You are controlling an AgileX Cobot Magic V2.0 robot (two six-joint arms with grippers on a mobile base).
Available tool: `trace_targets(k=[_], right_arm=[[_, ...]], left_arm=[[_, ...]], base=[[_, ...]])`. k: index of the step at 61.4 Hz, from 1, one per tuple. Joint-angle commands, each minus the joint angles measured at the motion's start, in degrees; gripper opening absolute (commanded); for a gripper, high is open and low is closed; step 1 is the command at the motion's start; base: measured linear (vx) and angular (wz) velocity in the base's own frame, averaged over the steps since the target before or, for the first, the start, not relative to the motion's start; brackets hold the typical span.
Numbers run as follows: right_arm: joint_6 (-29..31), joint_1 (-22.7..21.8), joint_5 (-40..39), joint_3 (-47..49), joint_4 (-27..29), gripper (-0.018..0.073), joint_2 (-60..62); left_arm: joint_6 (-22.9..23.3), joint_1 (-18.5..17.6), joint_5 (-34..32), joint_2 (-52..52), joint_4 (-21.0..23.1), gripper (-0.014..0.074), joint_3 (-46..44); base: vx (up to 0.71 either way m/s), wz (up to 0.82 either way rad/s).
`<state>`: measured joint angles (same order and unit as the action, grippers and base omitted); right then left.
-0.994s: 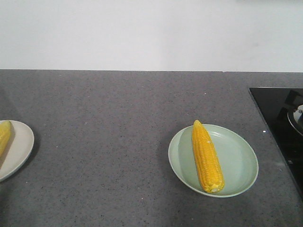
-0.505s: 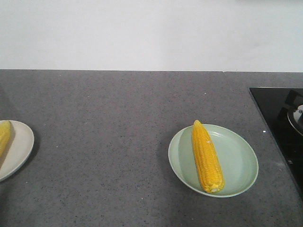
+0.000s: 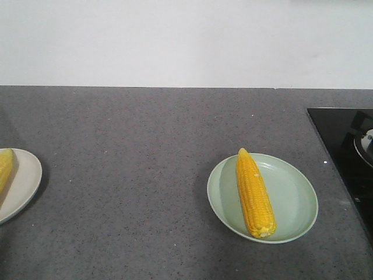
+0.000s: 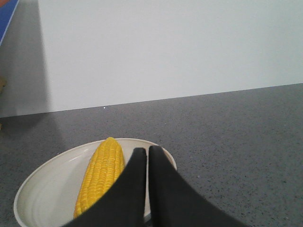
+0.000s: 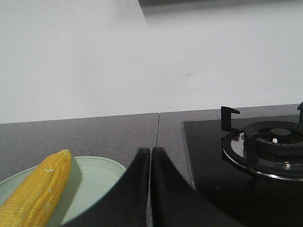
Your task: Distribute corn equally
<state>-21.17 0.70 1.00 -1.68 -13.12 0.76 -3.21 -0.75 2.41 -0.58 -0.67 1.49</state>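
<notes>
One yellow corn cob [image 3: 254, 193] lies lengthwise on a pale green plate [image 3: 294, 198] at the right of the grey counter; the right wrist view shows this cob [image 5: 38, 191] on the plate [image 5: 97, 182]. A second cob [image 3: 4, 167] lies on a white plate [image 3: 26, 181] cut off by the left edge, and the left wrist view shows that cob [image 4: 100, 174] on the plate [image 4: 47, 187]. My left gripper [image 4: 147, 151] is shut and empty, just right of that cob. Shut and empty too, my right gripper [image 5: 150, 151] sits at the green plate's right side. Neither gripper shows in the front view.
A black gas hob [image 3: 344, 146] with a burner [image 5: 267, 146] sits at the counter's right end, close to the green plate. A white wall [image 3: 186, 41] backs the grey counter [image 3: 134, 175]. A seam [image 5: 158, 125] runs through the counter beside the hob.
</notes>
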Motion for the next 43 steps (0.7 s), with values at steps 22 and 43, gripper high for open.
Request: trace_targets(k=[22,43], right_arm=[[0.1,-0.2,-4.5,-0.4,-0.5,-0.0001,0.2],[0.1,-0.2,-4.5,-0.4,-0.5,-0.0001,0.2]], left_arm=[[0.7,0.1,-4.2,-0.9,0.1,-0.0007,-0.1],[0.7,0.1,-4.2,-0.9,0.1,-0.0007,-0.1]], base=[[0.0,0.0],[0.0,0.0]])
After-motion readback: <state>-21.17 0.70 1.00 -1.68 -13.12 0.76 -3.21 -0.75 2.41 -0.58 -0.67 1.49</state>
